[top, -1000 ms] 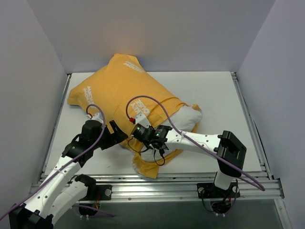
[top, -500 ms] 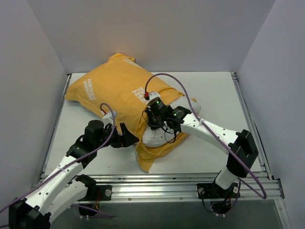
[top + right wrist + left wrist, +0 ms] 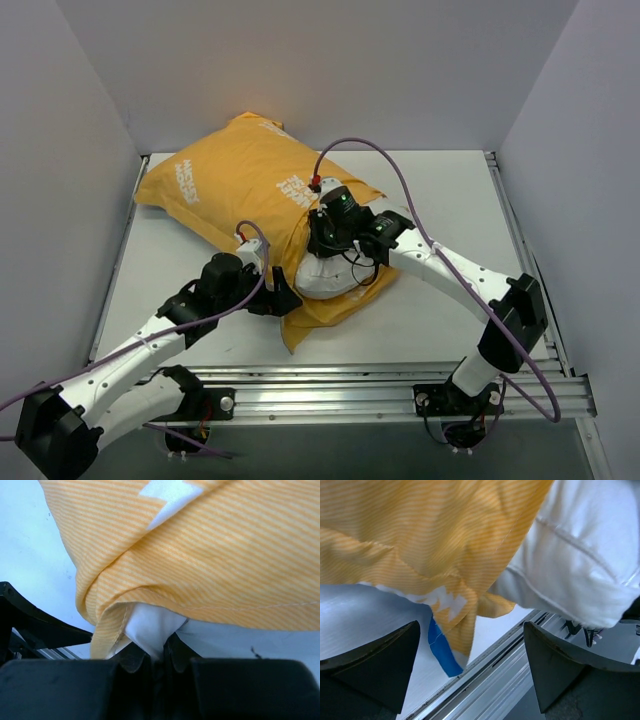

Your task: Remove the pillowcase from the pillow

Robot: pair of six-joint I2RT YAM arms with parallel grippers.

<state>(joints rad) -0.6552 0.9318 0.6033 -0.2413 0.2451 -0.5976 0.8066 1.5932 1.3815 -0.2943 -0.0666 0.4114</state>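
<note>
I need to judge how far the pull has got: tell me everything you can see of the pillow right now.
Only one end of the pillow shows: plump, soft white cloth with stitched seams, bulging from the open mouth of the orange pillowcase toward the front of the table. The rest is hidden inside the case, whose loose hem lies over and under it. The right gripper is shut on a pinch of its corner. The open left gripper is close by, apparently clear of it.

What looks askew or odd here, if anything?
The pillowcase lies crooked and bunched across the table, and the white end of the pillow sticks out of its open near end. The right pincer is shut on that white fabric; the left pincer is open beside the loose hem.
</note>
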